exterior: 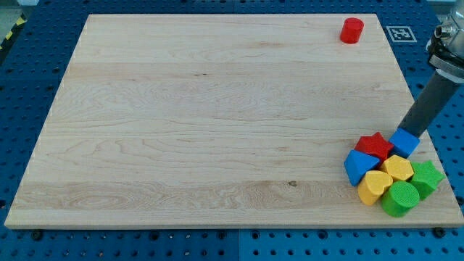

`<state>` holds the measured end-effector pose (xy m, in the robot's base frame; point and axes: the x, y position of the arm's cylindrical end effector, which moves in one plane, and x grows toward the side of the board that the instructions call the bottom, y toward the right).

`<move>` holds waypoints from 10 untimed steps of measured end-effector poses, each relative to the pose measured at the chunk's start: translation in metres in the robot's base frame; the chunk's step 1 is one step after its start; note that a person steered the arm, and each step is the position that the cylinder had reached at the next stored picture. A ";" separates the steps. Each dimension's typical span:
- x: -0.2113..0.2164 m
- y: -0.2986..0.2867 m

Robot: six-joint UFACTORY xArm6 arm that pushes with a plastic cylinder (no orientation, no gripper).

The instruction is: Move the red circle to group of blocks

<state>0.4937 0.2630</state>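
pale wooden board (217, 109) lies on a blue perforated table (29, 80). near the board's lower right corner seven blocks huddle touching: blue triangle-like block (358, 166), green circle (399, 199), green star (426, 177), red star (374, 146), yellow heart (374, 186), yellow hexagon (398, 167), blue cube (405, 142). the rod ends at the tip (407, 132), touching the blue cube; it has no fingers. red circle (351, 30) sits alone near the board's upper right corner, well apart, open wood between.
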 end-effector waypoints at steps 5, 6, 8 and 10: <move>-0.246 -0.153; -0.292 -0.102; -0.277 -0.008; -0.280 -0.037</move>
<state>0.2133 0.2258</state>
